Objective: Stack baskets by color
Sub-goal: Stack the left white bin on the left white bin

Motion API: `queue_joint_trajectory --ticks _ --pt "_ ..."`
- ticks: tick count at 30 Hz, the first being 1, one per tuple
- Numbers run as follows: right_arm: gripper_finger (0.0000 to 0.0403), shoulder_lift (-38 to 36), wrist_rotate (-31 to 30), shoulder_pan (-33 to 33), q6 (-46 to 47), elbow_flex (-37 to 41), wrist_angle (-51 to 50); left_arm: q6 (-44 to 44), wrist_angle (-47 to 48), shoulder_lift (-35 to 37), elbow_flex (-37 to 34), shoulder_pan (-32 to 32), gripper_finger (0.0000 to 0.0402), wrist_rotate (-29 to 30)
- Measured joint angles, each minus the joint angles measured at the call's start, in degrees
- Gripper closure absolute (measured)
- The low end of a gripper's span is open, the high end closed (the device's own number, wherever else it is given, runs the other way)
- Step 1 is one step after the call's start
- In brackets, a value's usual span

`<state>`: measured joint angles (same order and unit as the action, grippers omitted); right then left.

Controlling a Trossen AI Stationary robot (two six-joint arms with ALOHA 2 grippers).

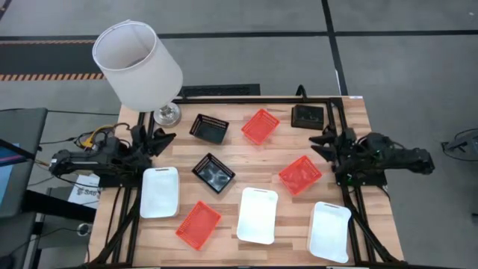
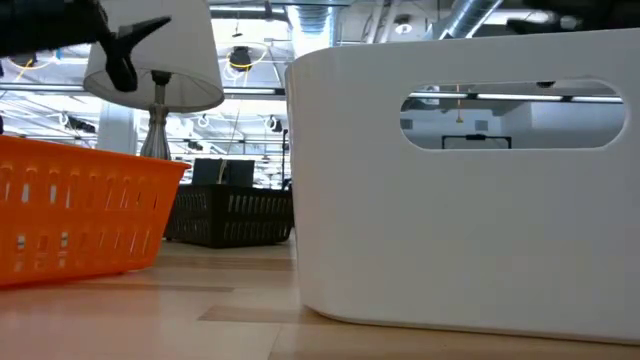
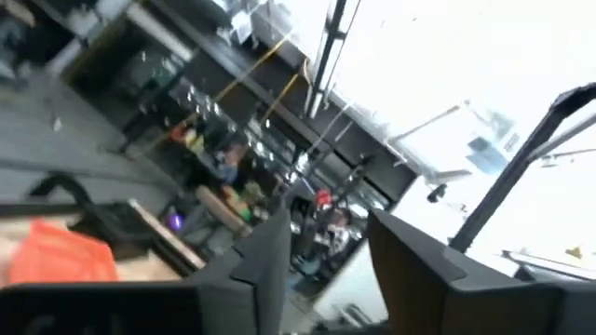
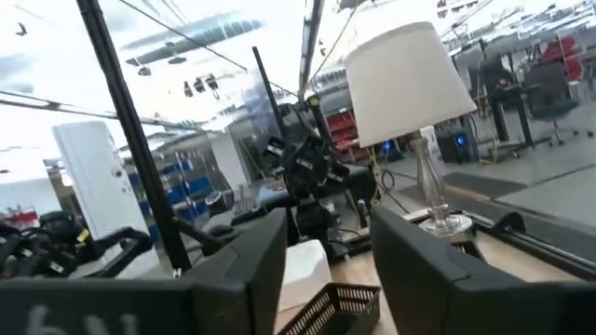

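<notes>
Several small baskets lie apart on the wooden table, each resting on its base except the black one at the far right, which is upside down. Three are black [image 1: 209,128] [image 1: 213,172] [image 1: 308,116], three orange [image 1: 260,125] [image 1: 300,174] [image 1: 199,225] and three white [image 1: 160,192] [image 1: 258,215] [image 1: 330,231]. My left gripper [image 1: 161,141] hovers at the table's left edge, above the far end of a white basket. It is open with nothing between its fingers [image 3: 270,265]. My right gripper [image 1: 326,143] hovers at the right edge, beside an orange basket. It is open too and holds nothing [image 4: 326,270].
A table lamp with a large white shade [image 1: 138,63] stands on its metal foot [image 1: 166,113] at the far left corner, close to my left arm. Dark frame rails [image 1: 224,99] run along the table's far, left and right sides.
</notes>
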<state>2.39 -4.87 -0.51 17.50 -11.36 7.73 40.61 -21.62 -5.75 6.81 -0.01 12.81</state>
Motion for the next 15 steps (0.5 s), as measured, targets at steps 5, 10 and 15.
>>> queue_joint_trajectory --ticks 5,10,15 --pt "0.0192 5.10 0.18 0.15 0.00 -11.01 -15.57 1.26 15.26 -8.78 12.22 -0.02 0.0247 -5.55" --pt "0.0194 12.62 0.46 0.13 -0.87 -18.66 -25.02 1.26 40.32 -21.71 29.74 -0.02 0.0247 -7.79" --pt "0.0201 19.34 3.69 0.13 -0.90 -22.44 -29.65 2.32 67.26 -35.65 47.22 -0.02 0.0247 -15.65"
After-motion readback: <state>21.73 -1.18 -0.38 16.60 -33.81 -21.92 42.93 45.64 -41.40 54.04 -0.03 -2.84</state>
